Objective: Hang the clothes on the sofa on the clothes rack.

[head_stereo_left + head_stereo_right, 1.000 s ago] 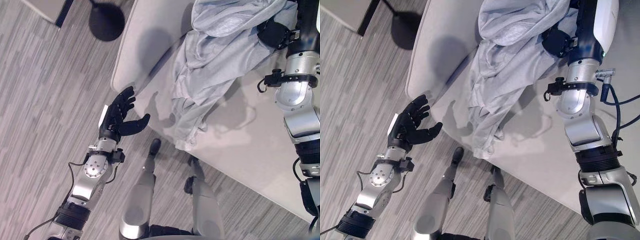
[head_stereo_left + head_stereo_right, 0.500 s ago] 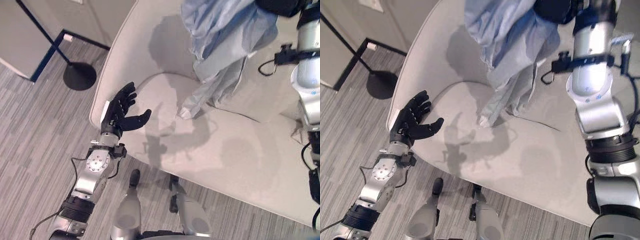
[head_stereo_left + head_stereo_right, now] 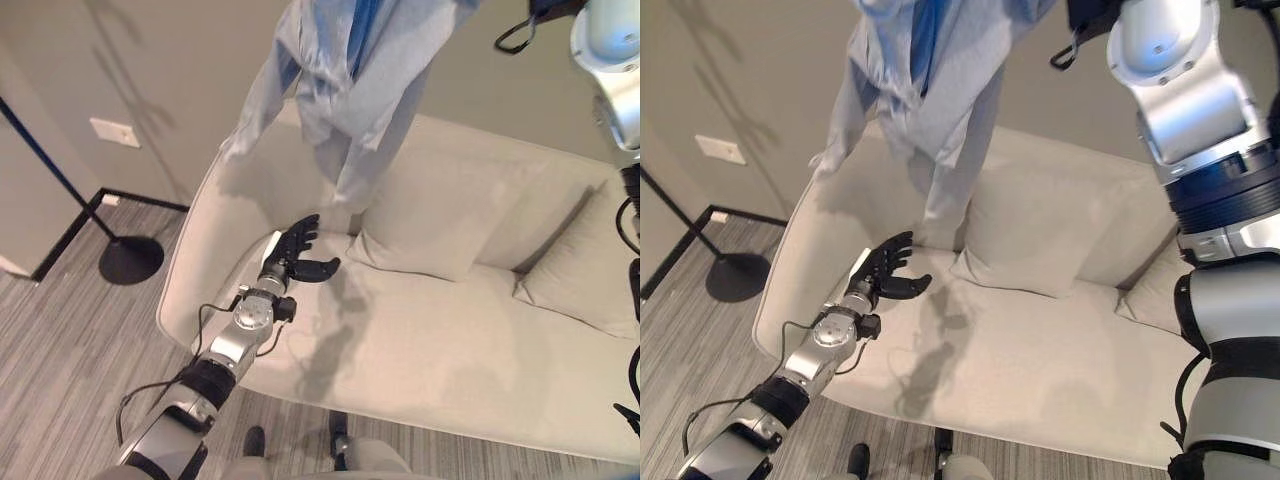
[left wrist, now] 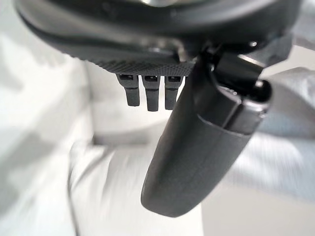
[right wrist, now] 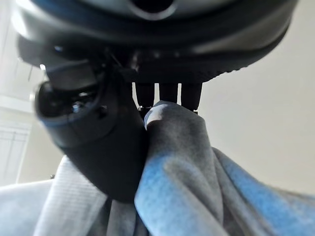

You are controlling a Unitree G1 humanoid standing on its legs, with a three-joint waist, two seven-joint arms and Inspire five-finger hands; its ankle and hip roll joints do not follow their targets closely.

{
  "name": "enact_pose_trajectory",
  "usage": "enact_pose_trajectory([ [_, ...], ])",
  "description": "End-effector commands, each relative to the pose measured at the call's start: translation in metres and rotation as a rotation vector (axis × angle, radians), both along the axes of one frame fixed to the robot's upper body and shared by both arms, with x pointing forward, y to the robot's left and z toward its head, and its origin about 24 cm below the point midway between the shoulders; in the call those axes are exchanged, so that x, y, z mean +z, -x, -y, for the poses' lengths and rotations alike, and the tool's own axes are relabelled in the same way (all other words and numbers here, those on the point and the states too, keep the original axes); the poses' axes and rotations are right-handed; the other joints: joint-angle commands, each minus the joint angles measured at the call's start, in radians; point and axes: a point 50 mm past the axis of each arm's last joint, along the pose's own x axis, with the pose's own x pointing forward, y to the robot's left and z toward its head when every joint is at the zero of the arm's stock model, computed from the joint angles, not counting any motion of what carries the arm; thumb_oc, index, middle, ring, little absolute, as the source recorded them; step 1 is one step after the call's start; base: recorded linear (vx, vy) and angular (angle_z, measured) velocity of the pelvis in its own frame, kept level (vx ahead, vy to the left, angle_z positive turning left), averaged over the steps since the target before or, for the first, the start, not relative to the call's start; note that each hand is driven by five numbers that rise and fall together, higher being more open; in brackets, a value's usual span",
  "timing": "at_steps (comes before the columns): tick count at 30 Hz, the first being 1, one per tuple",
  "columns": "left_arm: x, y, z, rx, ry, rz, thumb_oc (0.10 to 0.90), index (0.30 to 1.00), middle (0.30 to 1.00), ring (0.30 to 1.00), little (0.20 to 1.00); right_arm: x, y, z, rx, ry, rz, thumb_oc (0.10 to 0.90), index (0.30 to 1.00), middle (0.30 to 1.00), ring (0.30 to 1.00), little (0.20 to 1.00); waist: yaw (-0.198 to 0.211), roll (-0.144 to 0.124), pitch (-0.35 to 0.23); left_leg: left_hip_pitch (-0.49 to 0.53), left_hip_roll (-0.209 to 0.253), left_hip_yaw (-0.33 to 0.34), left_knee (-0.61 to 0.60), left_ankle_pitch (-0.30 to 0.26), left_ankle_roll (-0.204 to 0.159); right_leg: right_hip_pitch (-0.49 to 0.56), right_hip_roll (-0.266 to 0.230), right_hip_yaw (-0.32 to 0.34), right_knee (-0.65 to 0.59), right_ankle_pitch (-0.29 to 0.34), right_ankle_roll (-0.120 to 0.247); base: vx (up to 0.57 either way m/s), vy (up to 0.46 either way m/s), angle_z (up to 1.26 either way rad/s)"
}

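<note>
The pale grey-blue cloth garment point(image 3: 340, 90) is held pinched in the right hand point(image 5: 103, 147), hanging clear above the light beige sofa point(image 3: 480, 330), while the left hand point(image 3: 297, 255) is kept slack-fingered (carrying nothing); the grasp should be kept firm during transfer to the rack.

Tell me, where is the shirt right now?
The light blue shirt hangs in the air above the sofa, pinched in the right hand, which is raised high. Its hem dangles just above the open left hand.
</note>
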Motion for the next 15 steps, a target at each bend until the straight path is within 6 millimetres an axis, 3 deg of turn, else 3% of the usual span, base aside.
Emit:
enact_pose_trajectory([
  [1,0.042,-0.009,0.0,0.041,-0.025,0.245,0.8,0.9,0.9,0.9,0.9,0.048,0.026,0.014,-0.001,-0.112,0.179,0.4,0.3,0.3,0.3,0.3,0.037,-0.031,-0.149,0.008,0.012,0.026,0.002,-0.101,-0.021,0.149,-0.105,-0.072,0.012,-0.123,0.128,0.0,-0.001,-0.08],
  [7,0.053,0.001,-0.011,0.127,0.066,0.313,0.8,0.9,0.9,0.9,0.9,0.035,0.023,0.018,0.025,-0.116,0.137,0.4,0.3,0.3,0.3,0.3,0.055,-0.037,-0.153,0.021,0.016,0.02,0.002,-0.101,-0.022,0.171,-0.102,-0.083,0.011,-0.132,0.123,0.0,-0.004,0.0],
  [15,0.051,0.002,0.001,0.082,0.095,0.295,0.8,0.9,0.9,0.9,0.9,0.021,0.024,-0.001,0.137,-0.066,0.095,0.4,0.3,0.3,0.3,0.3,0.057,-0.032,-0.149,0.035,0.023,0.02,0.002,-0.099,-0.026,0.183,-0.1,-0.087,0.013,-0.138,0.117,-0.02,-0.018,0.06],
])
